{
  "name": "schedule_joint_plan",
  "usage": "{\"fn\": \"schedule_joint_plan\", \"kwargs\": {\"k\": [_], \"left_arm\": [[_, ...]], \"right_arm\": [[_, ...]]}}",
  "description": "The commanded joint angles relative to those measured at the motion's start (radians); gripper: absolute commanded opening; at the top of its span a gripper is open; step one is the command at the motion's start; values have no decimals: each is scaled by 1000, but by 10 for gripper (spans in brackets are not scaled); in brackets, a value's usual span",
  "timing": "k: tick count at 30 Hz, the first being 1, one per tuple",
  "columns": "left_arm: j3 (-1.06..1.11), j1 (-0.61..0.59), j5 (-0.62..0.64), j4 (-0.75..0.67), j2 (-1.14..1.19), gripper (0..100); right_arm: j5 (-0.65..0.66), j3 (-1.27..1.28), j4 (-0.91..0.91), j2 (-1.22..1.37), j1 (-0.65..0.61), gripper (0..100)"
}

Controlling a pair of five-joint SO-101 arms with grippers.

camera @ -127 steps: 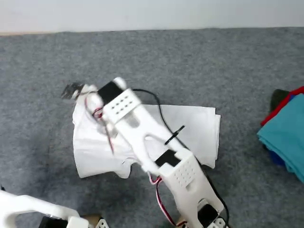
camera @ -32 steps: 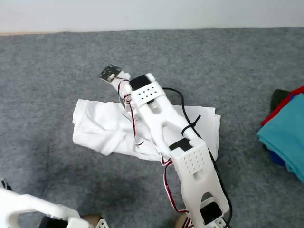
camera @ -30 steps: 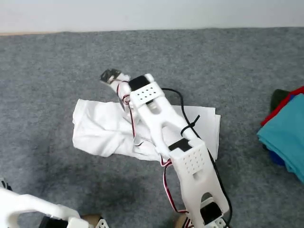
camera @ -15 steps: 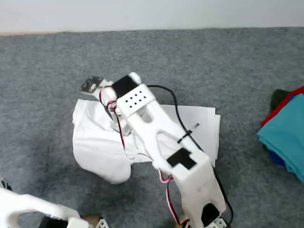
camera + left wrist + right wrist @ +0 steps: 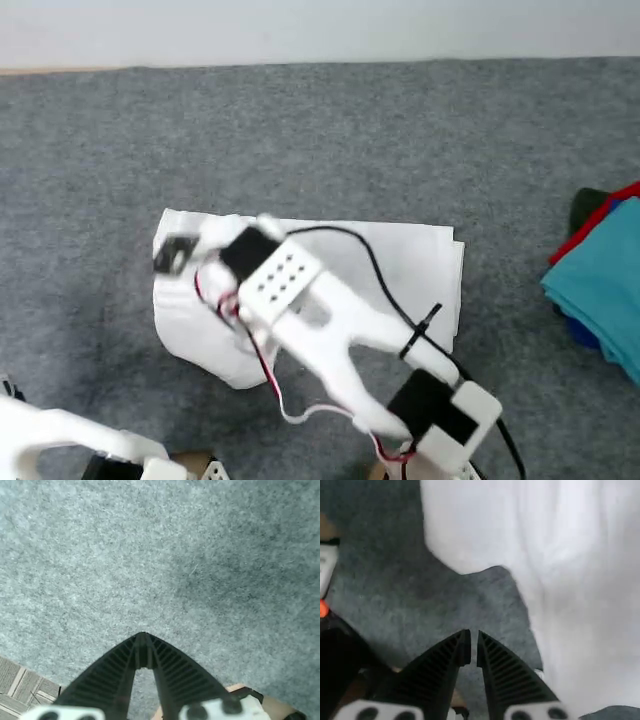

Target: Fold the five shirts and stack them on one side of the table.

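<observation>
**A:** Grey carpet-textured counter. A white fabric shirt lies left of centre, with its long axis running side to side across the counter. Its right end is squared off and layered, its left end rounded and rumpled.

**B:** Which end is the collar?

**A:** Cannot tell. The right arm crosses the shirt's middle and hides it.

**B:** Shirt against the right end effector?

**A:** From above, the right end effector sits over the shirt's left end. In the wrist view its fingers are all but closed, a thin slit between them and nothing held. The tips are over bare counter, with the shirt's edge just beyond them.

**B:** Anything else?

**A:** A pile of teal, red and blue shirts sits at the counter's right edge, cut off by the frame and well apart from the white one. The left end effector is closed and empty over bare counter.
</observation>
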Motion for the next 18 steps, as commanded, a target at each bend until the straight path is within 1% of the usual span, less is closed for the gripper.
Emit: {"fn": "schedule_joint_plan", "kwargs": {"k": [1, 4, 5, 8, 12, 16, 18], "left_arm": [[-18, 28, -3, -12, -32, 2], [-18, 48, 0, -12, -32, 2], [-19, 52, 0, -12, -32, 2], [-19, 52, 0, -12, -32, 2], [-19, 46, 0, -12, -32, 2], [-19, 43, 0, -12, -32, 2], [-19, 41, 0, -14, -34, 2]], "right_arm": [[-8, 71, -102, -61, -53, 113], [-8, 132, -216, -61, -74, 223], [-8, 146, -248, -61, -74, 240], [0, 183, -331, -53, -84, 247], [2, 186, -386, 25, -85, 247], [2, 150, -386, 105, -113, 247], [2, 126, -384, 127, -147, 247]]}}
